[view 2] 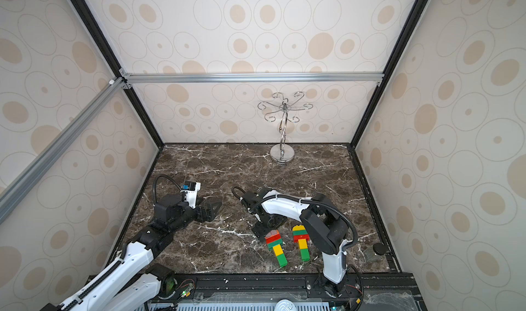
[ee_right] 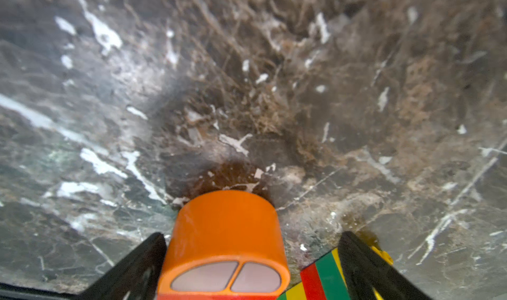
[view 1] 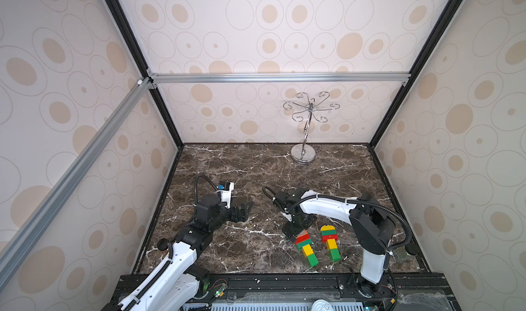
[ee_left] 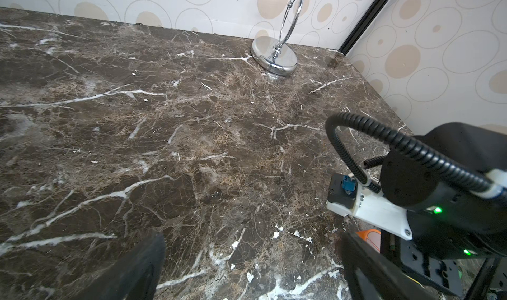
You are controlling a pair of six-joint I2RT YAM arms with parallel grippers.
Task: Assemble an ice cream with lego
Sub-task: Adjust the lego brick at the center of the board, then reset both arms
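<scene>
Right wrist view: the right gripper (ee_right: 252,235) stands released, jaws wide astride the smooth orange domed piece (ee_right: 227,227); the left gripper (ee_left: 252,239) gapes over the veined marble tabletop (ee_left: 164,120).

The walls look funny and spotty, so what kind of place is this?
Most likely a small robot practice booth, not a home: two robot arms reach over a marble-look tabletop, spotted panels on metal frame bars box it in, and lego ice creams lie there.

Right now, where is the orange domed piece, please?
In both top views the orange domed piece caps a lying lego stack at the table's front right, between the jaws of the open right claw.
</scene>
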